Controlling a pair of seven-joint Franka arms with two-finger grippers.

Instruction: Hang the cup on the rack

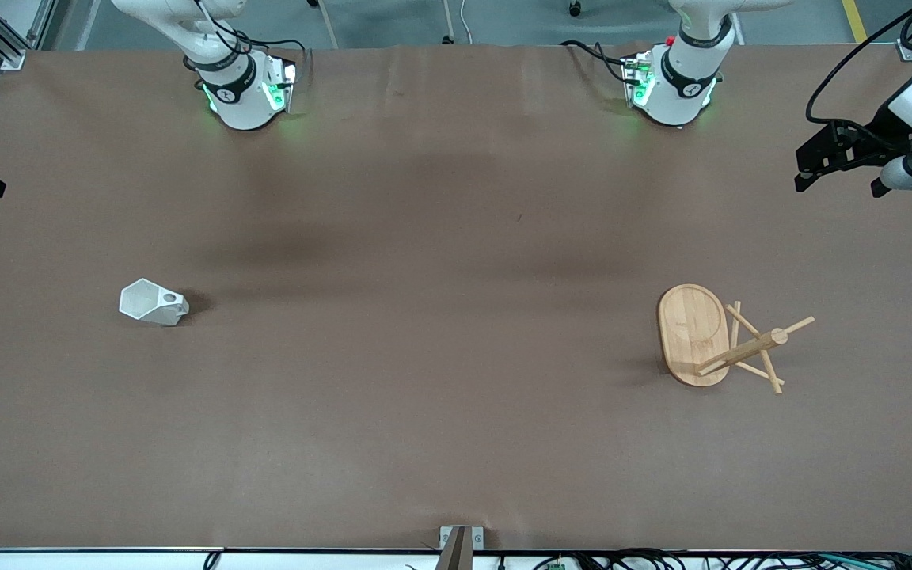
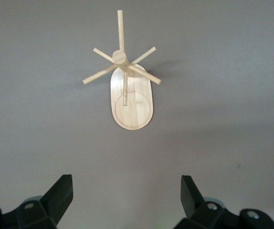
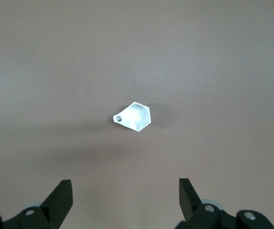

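Brown table [image 1: 456, 396] — bearing cup [image 1: 153, 303] and rack [image 1: 693, 335].

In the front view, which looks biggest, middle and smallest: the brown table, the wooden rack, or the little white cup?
1. The table, by far the biggest; it fills nearly the whole view.
2. The rack.
3. The cup, clearly the smallest.

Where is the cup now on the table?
The cup stands on the table toward the right arm's end, apart from the rack; the open right gripper hovers above it.
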